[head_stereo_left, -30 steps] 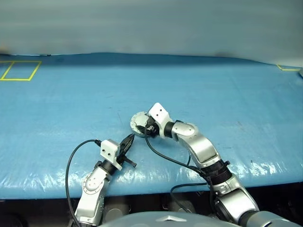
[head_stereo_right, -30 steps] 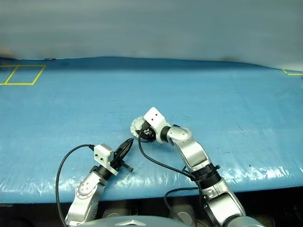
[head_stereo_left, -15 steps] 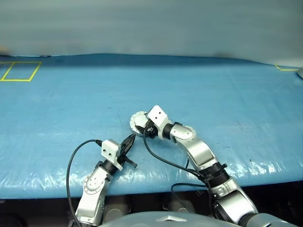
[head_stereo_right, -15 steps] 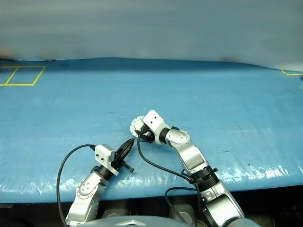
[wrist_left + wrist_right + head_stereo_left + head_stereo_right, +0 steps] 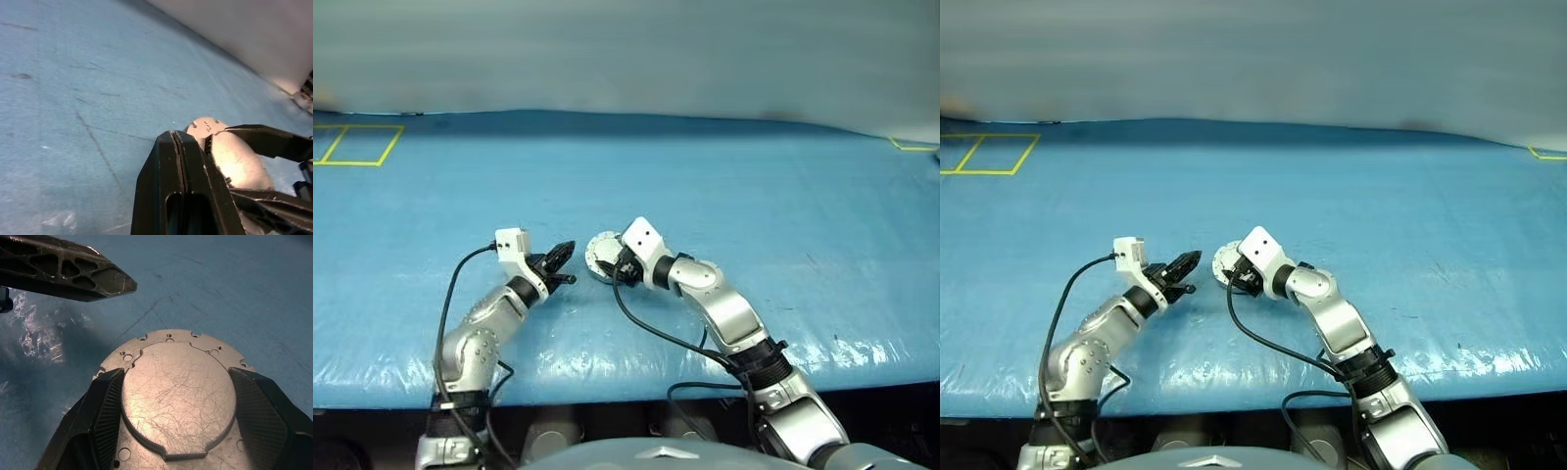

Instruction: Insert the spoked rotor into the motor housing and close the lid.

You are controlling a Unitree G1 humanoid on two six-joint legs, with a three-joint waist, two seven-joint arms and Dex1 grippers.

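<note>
The right end effector [image 5: 615, 264] grips a round silver metal piece, the motor housing [image 5: 176, 391], between two black ribbed fingers [image 5: 105, 411]; its brushed, scratched face has a scalloped flange with small holes. It is held just above the blue, crinkled plastic-covered desk [image 5: 783, 196]. The left end effector [image 5: 560, 257], clenched to a point, hovers just beside it.

Head stereo pair looks forward and down over a blue table [image 5: 754, 186]; both eyes share the same scene, slightly offset sideways. Left wrist cam sits low, close behind the left gripper [image 5: 177, 147], facing along its fingers toward the round silver part [image 5: 230, 156]. Right wrist cam is very close, looking down on that part [image 5: 176, 391] between the right gripper [image 5: 176, 404] fingers; left gripper tip crosses its view.
</note>
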